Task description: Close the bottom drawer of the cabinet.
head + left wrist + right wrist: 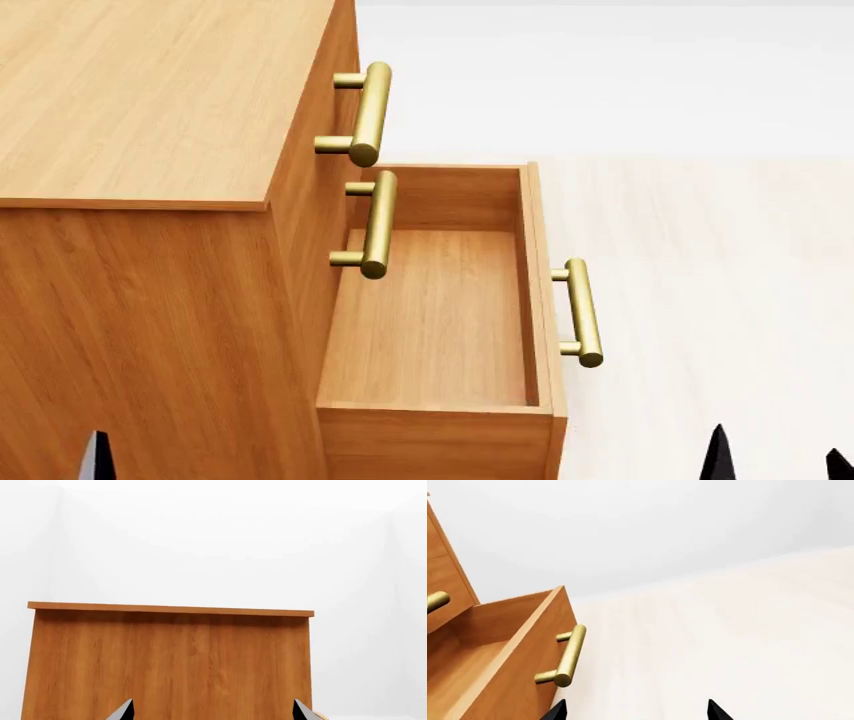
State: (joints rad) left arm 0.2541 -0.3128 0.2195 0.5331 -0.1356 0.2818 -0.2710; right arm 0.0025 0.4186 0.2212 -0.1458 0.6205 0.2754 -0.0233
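Note:
The orange-brown cabinet (147, 110) fills the left of the head view. Its bottom drawer (434, 320) stands pulled far out and empty, with its brass bar handle (578, 312) on the front. The two upper drawers are shut, with brass handles (370, 112) above it. In the right wrist view the bottom drawer (507, 655) and its handle (567, 656) lie just off my open, empty right gripper (636, 712), which sits to the right of the drawer front (778, 462). My left gripper (213, 712) is open and empty, facing the cabinet's plain side panel (167, 665).
Pale floor (721, 250) spreads to the right of the drawer front. A white wall (213, 540) stands behind the cabinet. One left fingertip (94, 455) shows at the lower edge of the head view, in front of the cabinet side.

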